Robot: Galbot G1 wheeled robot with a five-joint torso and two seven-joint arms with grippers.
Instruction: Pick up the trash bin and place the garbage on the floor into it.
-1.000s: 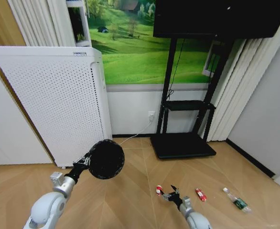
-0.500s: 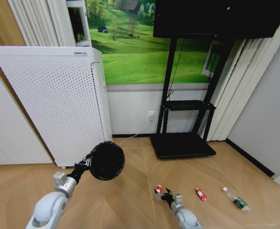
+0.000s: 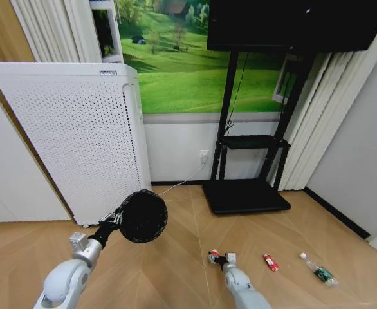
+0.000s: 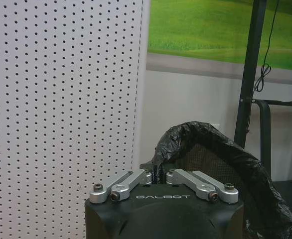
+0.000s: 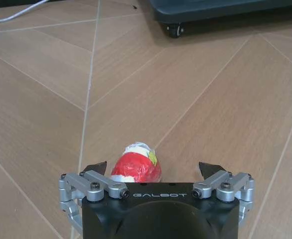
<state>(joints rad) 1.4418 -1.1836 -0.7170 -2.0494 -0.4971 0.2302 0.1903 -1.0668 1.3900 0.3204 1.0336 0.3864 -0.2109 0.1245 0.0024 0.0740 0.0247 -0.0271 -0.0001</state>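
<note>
Bin [image 3: 142, 215] lifted — none of the litter inside yet.
Left hand [image 4: 158, 178] pinches its rim; right hand [image 5: 156, 169] spread wide around a red-and-white wrapper [image 5: 136, 164] — second wrapper [image 3: 269, 262] and bottle [image 3: 318, 269] remain.

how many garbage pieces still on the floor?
3. One red-and-white piece lies between the open fingers of the right hand; a second red-and-white piece farther to the robot's right; the clear bottle farthest right. None visible elsewhere.
</note>
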